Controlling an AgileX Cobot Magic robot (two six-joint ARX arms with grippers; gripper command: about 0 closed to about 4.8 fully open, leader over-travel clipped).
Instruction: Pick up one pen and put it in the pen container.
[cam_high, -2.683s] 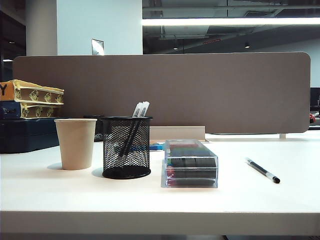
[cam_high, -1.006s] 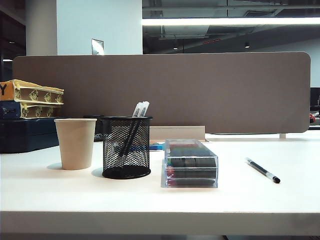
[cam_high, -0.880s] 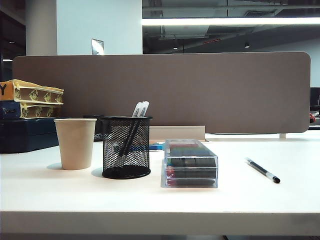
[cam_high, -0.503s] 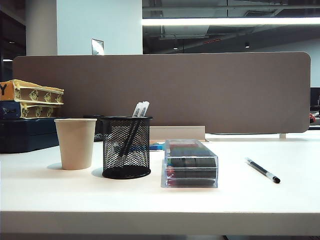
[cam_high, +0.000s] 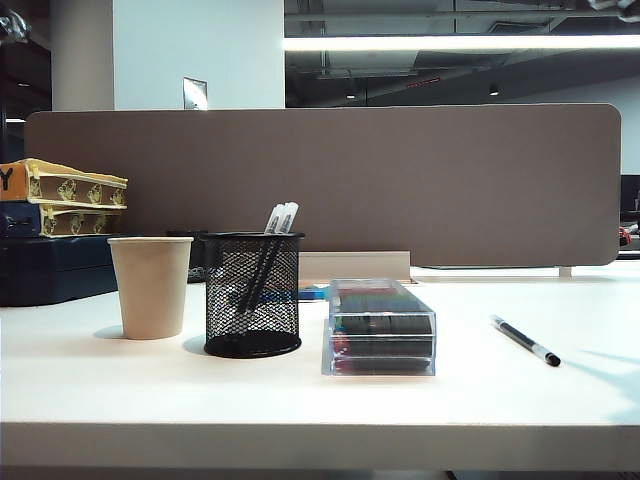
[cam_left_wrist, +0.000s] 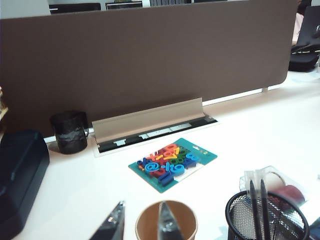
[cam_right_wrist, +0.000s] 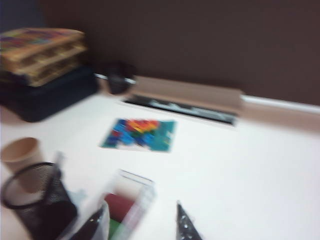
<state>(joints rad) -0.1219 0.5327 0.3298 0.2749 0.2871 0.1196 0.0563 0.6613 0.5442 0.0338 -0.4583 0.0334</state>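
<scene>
Pen (cam_high: 525, 341) lay alone on the table (cam_high: 300, 400), well apart from the mesh cup (cam_high: 253, 294). Your left gripper (cam_left_wrist: 141, 223) and right gripper (cam_right_wrist: 142, 222), both spread and empty, hovered above. You risked rolling the pen or clipping the clear box (cam_high: 381, 327).

Left gripper (cam_left_wrist: 141, 225) dark pointed fingers (cam_left_wrist: 114, 224), right gripper (cam_right_wrist: 142, 225) alike

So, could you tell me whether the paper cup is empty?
Empty: the left wrist view looks into the paper cup and shows only bare inner wall.
</scene>
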